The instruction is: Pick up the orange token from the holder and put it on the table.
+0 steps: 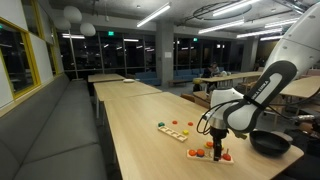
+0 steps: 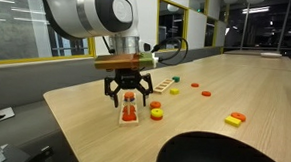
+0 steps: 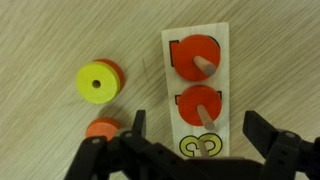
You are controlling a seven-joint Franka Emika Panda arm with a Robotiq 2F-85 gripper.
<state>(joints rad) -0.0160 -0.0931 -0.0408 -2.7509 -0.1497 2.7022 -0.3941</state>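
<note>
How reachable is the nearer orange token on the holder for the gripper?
Probably yes: the gripper is open above the holder, fingers straddling it, and nothing covers the nearer orange token.

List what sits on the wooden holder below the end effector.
A red-orange token on a peg, a second red-orange token on the next peg. The third spot shows only a yellow-outlined mark, no token; the open end effector covers the holder's lowest edge.
</note>
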